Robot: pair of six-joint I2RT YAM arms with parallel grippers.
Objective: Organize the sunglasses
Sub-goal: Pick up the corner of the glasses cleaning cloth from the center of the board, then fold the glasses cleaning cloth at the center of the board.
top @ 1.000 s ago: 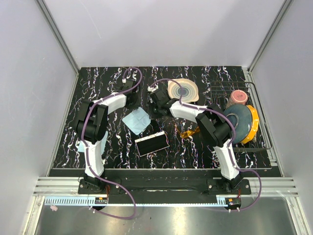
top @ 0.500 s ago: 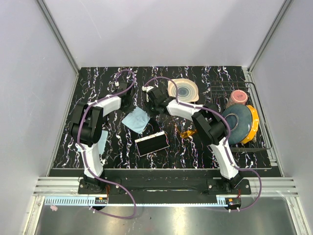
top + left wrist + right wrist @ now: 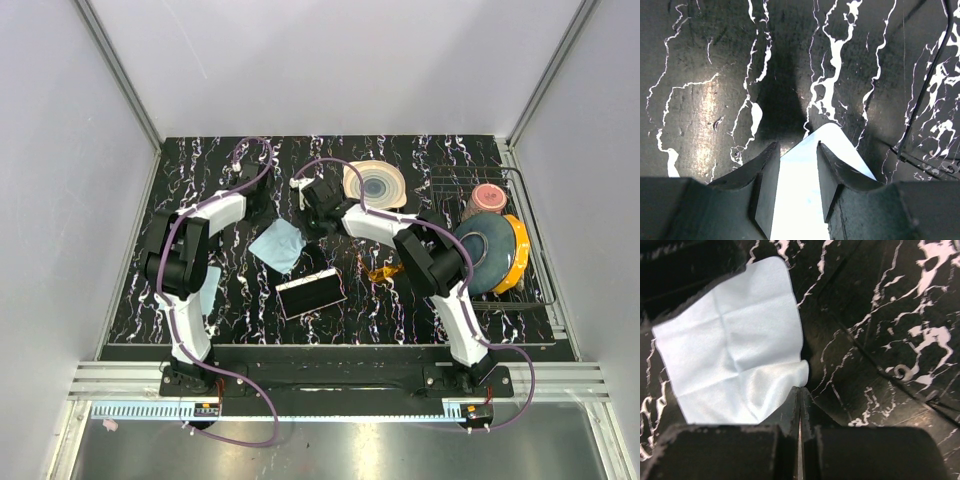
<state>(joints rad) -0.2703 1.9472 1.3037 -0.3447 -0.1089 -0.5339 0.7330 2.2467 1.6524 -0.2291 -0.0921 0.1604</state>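
While both pincers sit at the blue cloth [image 3: 735, 355] | left pincer [image 3: 797, 148] parted over it, gripping nothing | right pincer [image 3: 799, 390] closed at its corner | sunglasses [image 3: 385, 271] on bench [image 3: 200, 160], well behind right pincer | probably light, brittle, slippery; pinch the bridge

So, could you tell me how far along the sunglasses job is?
Nothing looks finished: the sunglasses lie bare on the table, apart from the black case. In hand is only the blue cloth: the left gripper stands open over one corner, the right gripper shut at another. Organizing the sunglasses themselves is all left.
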